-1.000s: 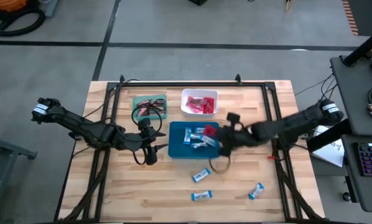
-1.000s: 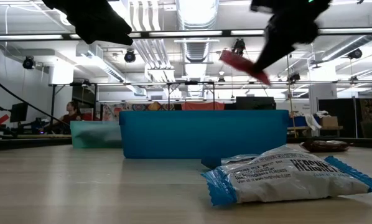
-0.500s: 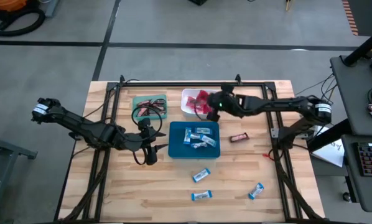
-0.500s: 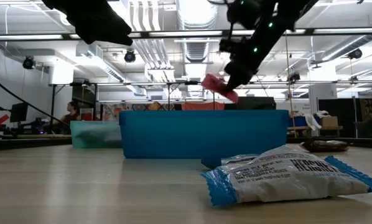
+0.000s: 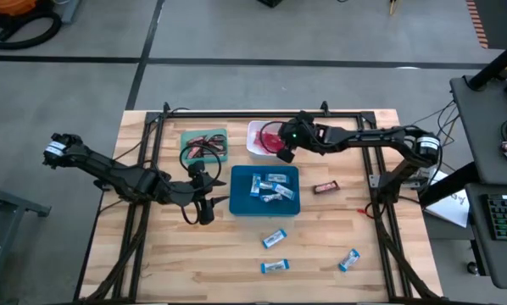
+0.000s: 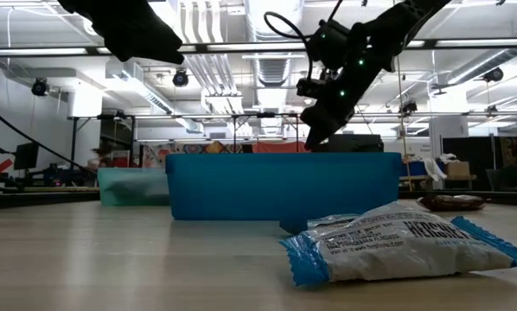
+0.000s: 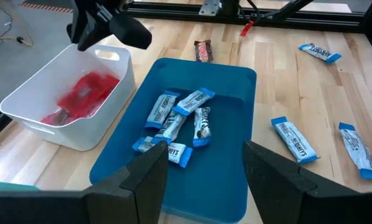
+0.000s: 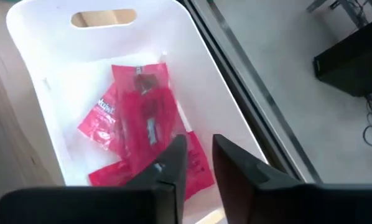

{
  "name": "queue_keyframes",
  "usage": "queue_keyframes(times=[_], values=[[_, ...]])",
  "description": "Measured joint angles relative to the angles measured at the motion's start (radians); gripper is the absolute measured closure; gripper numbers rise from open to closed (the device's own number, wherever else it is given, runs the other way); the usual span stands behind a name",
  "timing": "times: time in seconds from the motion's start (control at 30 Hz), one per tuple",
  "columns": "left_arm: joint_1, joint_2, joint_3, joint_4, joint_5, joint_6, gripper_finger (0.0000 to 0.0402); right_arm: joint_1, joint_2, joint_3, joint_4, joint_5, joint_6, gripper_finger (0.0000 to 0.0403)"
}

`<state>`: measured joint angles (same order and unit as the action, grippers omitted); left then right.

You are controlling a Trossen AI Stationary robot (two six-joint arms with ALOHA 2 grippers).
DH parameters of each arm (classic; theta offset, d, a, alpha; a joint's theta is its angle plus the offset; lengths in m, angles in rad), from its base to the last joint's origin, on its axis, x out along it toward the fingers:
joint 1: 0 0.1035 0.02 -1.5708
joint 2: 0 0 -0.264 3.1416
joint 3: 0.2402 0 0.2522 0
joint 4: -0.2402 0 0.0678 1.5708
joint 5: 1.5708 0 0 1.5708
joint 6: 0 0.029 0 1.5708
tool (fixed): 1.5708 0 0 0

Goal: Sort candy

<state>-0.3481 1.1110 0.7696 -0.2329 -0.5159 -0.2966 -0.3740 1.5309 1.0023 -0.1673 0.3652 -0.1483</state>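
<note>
Red packets [image 8: 142, 124] lie in the white tray [image 5: 255, 130]. Blue-and-white bars [image 7: 180, 118] lie in the blue tray [image 5: 236, 203], and three more rest flat on the table, one of them [image 5: 275, 240] near the tray. A dark brown bar [image 5: 325, 186] lies right of the blue tray. My right gripper [image 8: 199, 146] hangs open above the white tray's right part [image 5: 285, 146] and holds nothing. My left gripper [image 7: 204, 158] waits open, left of the blue tray [image 5: 204, 207].
A green tray [image 5: 204, 144] with dark brown bars stands left of the white tray. Black rails [image 5: 236, 113] run along the table's far edge and sides. One blue-and-white bar [image 6: 405, 242] lies close to the near edge. Bare wood shows at the near left.
My right gripper has carried a red packet from the blue tray's right edge toward the far edge and left, and has come over the white tray. The packet no longer hangs from its fingers in the low view.
</note>
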Motion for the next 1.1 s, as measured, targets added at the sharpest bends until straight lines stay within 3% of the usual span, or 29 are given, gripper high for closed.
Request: queue_keyframes(times=[0.23, 0.5, 0.8, 1.1], values=[[0.000, 0.000, 0.000, 0.001, 0.000, -0.003, 0.0212, 0.002, -0.022, 0.000, -0.010, 0.000, 0.026, 0.0289], [-0.004, 0.000, 0.000, 0.005, 0.000, -0.027, 0.0212, 0.078, -0.135, 0.000, -0.083, -0.013, 0.088, 0.0294], [-0.031, 0.123, 0.000, 0.110, 0.002, -0.026, 0.0212, 0.262, -0.272, 0.001, -0.205, -0.212, 0.253, 0.0313], [-0.083, 0.255, 0.003, 0.268, 0.003, 0.020, 0.0212, 0.512, -0.308, 0.001, -0.318, -0.237, 0.464, 0.0326]])
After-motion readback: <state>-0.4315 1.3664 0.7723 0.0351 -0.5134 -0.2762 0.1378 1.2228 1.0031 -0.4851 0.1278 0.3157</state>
